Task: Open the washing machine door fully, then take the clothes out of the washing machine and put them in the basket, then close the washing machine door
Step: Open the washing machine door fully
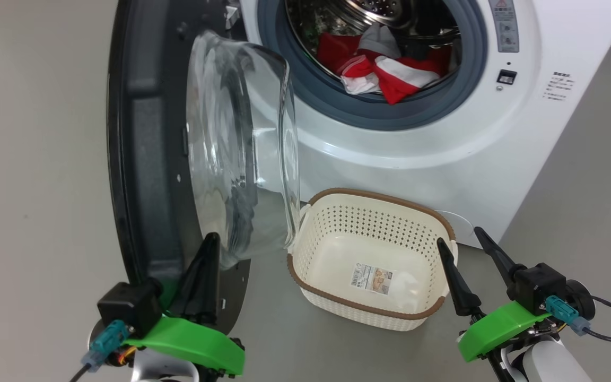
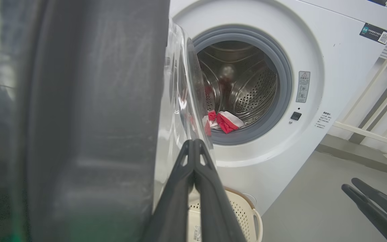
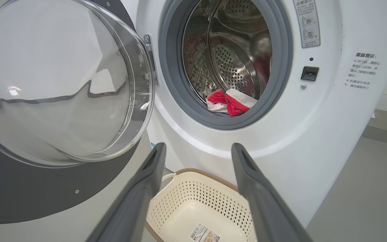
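The washing machine (image 1: pixel 417 154) stands ahead with its door (image 1: pixel 141 159) swung out to the left, edge-on to me, glass bowl (image 1: pixel 242 148) bulging right. Red and white clothes (image 1: pixel 385 71) lie at the drum's front lip. The cream basket (image 1: pixel 385 197) sits on the floor below the opening, holding just a sticker. My left gripper (image 1: pixel 210 241) is shut with nothing in it, its tips against the lower inner side of the door (image 2: pixel 96 117); contact is unclear. My right gripper (image 1: pixel 459 236) is open at the basket's right end, aimed toward the clothes (image 3: pixel 230 101) and basket (image 3: pixel 197 195).
Grey floor spreads left of the door and right of the machine. A pale railing (image 2: pixel 375 101) stands beyond the machine's right side. The right gripper (image 2: pixel 368 201) shows at the lower right of the left wrist view.
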Robot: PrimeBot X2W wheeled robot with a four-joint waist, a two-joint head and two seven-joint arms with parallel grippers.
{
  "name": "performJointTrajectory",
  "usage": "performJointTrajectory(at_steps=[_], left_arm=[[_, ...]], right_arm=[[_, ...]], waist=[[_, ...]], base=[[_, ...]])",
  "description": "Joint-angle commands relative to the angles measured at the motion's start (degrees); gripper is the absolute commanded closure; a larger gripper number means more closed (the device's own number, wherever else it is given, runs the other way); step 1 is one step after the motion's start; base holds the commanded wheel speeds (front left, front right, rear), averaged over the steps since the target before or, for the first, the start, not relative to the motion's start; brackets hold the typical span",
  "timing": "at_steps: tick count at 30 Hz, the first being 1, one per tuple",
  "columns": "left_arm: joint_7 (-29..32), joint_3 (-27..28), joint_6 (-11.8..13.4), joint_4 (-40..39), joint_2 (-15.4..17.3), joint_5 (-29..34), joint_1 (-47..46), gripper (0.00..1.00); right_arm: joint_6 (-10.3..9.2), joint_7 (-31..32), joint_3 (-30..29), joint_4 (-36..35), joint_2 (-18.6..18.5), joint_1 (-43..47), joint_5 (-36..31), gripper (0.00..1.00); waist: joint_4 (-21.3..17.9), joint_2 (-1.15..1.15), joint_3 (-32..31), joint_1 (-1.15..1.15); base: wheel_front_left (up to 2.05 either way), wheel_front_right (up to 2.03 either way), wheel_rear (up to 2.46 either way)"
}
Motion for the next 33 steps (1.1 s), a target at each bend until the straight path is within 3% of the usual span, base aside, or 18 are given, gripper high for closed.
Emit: performJointTrajectory(at_steps=[1, 12, 33], left_arm=[[-0.4, 3.0, 1.0, -1.3, 1.5, -0.2, -0.7, 1.00], [-2.1, 6.7, 2.8, -0.1, 2.8, -1.4, -0.4, 1.00], [-9.9, 15.1, 2.0, 10.8, 5.0, -4.5, -5.0, 1.00]], right_arm=[[0.37, -0.4, 1.2, -1.2, 0.1, -1.5, -0.3, 0.00], [0.37, -0.4, 1.7, -1.0, -0.5, -1.2, -0.9, 0.00], [0.37, -0.4, 1.3, -1.5, -2.3, -1.6, -2.1, 0.00]], waist=[[0.7, 0.00, 0.2, 0.00], [2.2, 0.00, 0.5, 0.00], [1.9, 0.00, 4.0, 0.00]], base=[[0.00, 0.00, 0.00], [0.00, 0.00, 0.00], [0.00, 0.00, 0.00]])
